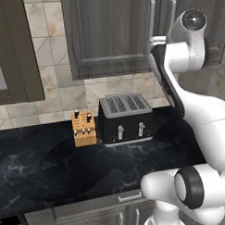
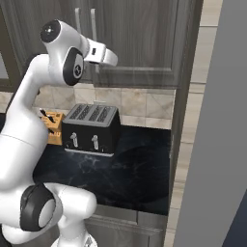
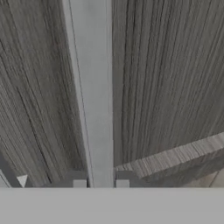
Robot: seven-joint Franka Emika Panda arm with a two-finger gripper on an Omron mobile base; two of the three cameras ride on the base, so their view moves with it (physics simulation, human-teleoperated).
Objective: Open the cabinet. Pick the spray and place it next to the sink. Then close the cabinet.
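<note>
Already clamped narrow on a cabinet (image 1: 111, 33) door handle (image 3: 94, 92): gripper (image 3: 100, 181) with one dark fingertip on each side of the silver bar, down near its lower end, just above the door's bottom edge. Bar running vertical, long axis straight up the door, so fingers straddling it crosswise. Handle dead ahead of the hand and touching it; door panel directly behind the bar. Judged step: opening the cabinet, with the pull needing to come back toward the base and swing around the door's hinge side, not along the bar. Both doors flush and shut in the base views, with two handles side by side at the centre seam; cannot tell from the pictures which door's handle is held. Contents of the cabinet hidden behind the closed doors, so spray presumably inside but unseen. On the black marbled counter (image 1: 38, 171) below, a black toaster (image 1: 126, 118) and, just beside it, a wooden knife block (image 1: 84, 128) holding dark-handled knives. Risk, as a guess: fingers sliding off the bar's lower end if the pull drifts downward.
</note>
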